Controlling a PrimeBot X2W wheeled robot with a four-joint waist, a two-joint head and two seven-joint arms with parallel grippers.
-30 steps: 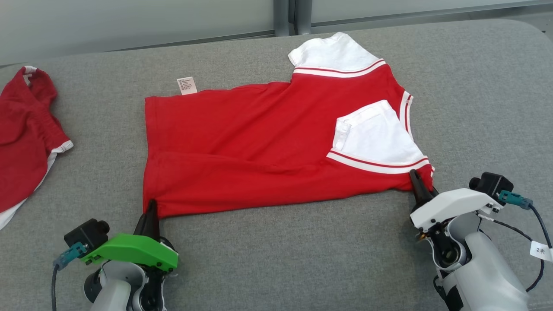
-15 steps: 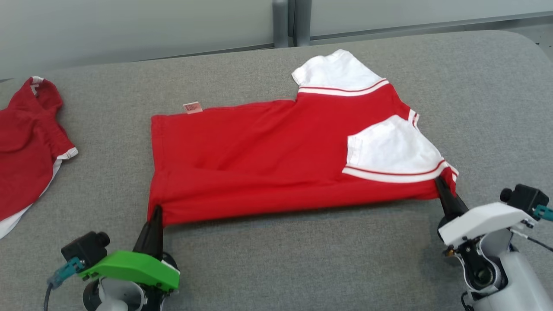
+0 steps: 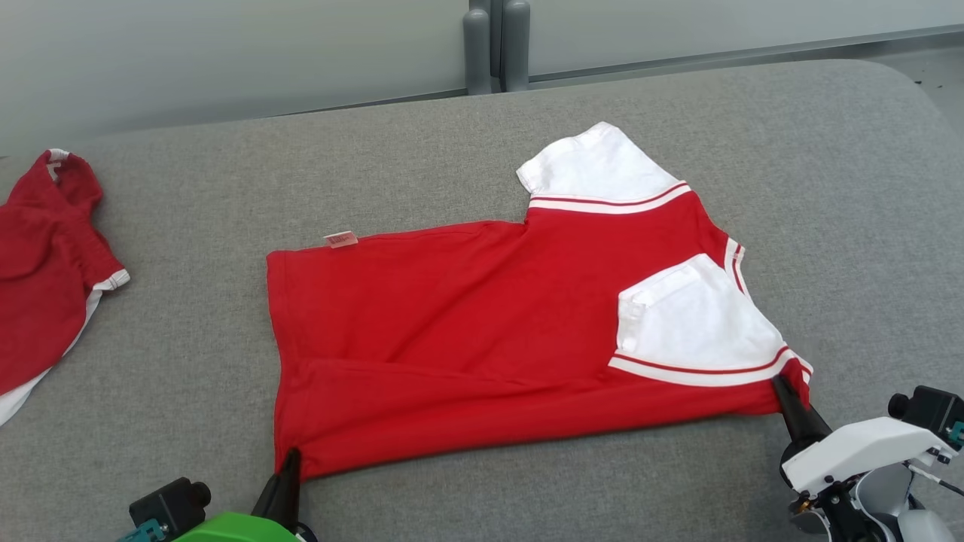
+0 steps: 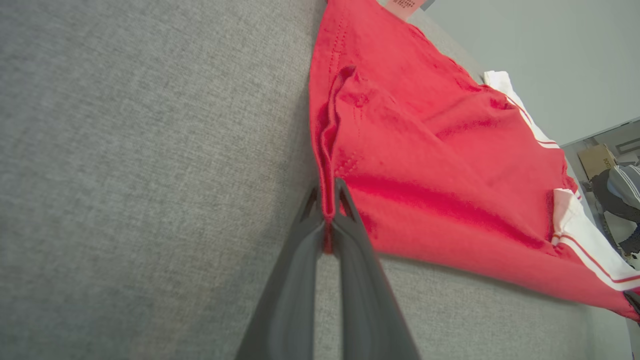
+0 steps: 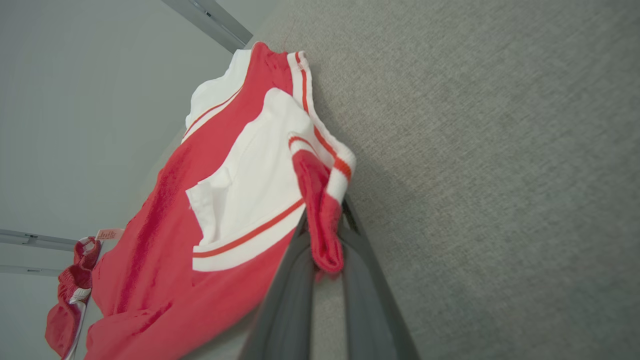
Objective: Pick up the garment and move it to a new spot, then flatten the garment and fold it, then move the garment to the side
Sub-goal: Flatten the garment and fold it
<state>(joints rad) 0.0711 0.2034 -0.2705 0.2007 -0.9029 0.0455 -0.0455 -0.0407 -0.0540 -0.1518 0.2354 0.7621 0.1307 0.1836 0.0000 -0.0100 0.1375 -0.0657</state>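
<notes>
Two tight pinches on garment [image 3: 467, 339] near edge: left tool [image 3: 292, 454] on hem corner, right tool [image 3: 779, 385] on shoulder corner.

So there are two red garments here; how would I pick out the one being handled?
On the big grey cushioned surface, the shirt lies spread out in the middle. It is red with white sleeves and striped trim, its near corners pinched by the left gripper and the right gripper. The other red garment sits crumpled at the far left, untouched.
</notes>
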